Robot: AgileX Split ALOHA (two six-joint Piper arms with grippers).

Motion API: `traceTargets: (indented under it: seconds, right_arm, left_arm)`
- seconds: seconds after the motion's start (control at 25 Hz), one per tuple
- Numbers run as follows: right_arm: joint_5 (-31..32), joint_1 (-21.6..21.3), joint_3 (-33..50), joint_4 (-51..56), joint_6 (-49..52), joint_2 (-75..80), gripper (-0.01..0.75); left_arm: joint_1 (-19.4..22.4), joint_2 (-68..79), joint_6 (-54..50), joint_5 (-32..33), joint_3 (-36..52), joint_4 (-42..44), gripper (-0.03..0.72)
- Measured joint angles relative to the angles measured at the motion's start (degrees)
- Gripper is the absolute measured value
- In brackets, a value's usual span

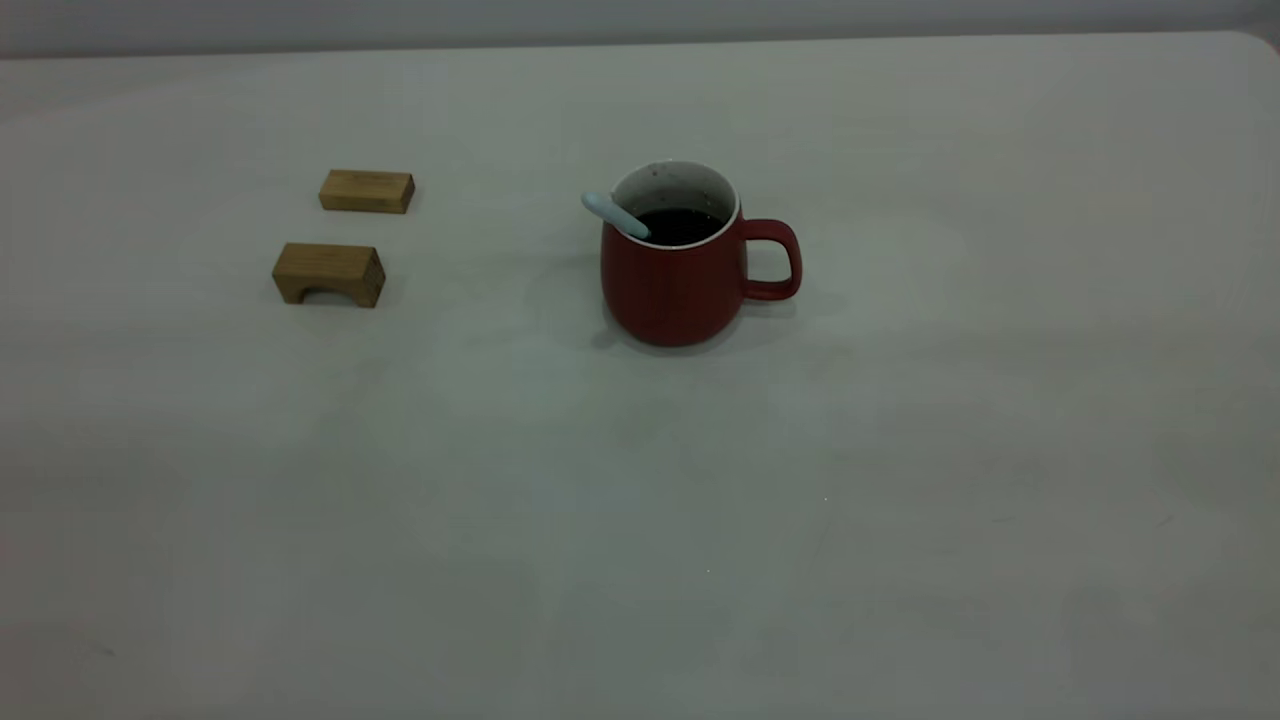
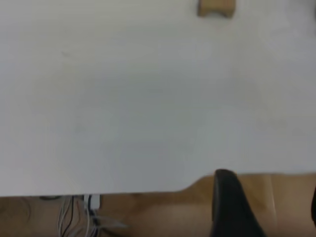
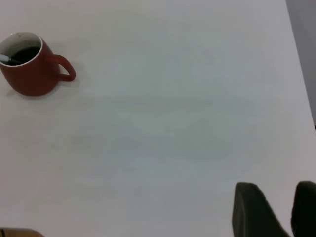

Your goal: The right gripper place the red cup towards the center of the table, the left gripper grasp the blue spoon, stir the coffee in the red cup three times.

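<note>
The red cup [image 1: 670, 285] stands upright near the middle of the table [image 1: 640, 500], its handle pointing to the right. Dark coffee [image 1: 678, 225] fills it, and the blue spoon [image 1: 610, 212] leans inside against the left rim, handle sticking out. Neither arm shows in the exterior view. In the right wrist view the red cup [image 3: 29, 74] is far from my right gripper [image 3: 286, 207], which is partly closed over bare table with nothing in it. My left gripper [image 2: 269, 207] hangs open and holds nothing, just off the table's edge [image 2: 148, 190].
Two tan wooden blocks [image 1: 366, 191] [image 1: 329, 273] lie at the left of the table, well apart from the cup. One block [image 2: 216, 7] shows far off in the left wrist view. Below the table edge are a wooden floor and cables [image 2: 74, 212].
</note>
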Motion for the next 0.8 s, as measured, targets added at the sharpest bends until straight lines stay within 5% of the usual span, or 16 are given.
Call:
traceTargets:
  seconds: [0.8]
  right_arm:
    - [0.0,0.0,0.0,0.0,0.0,0.0,0.237]
  left_arm:
    - [-2.74,-10.55,0.99,0.91,1.78,0.68,0.464]
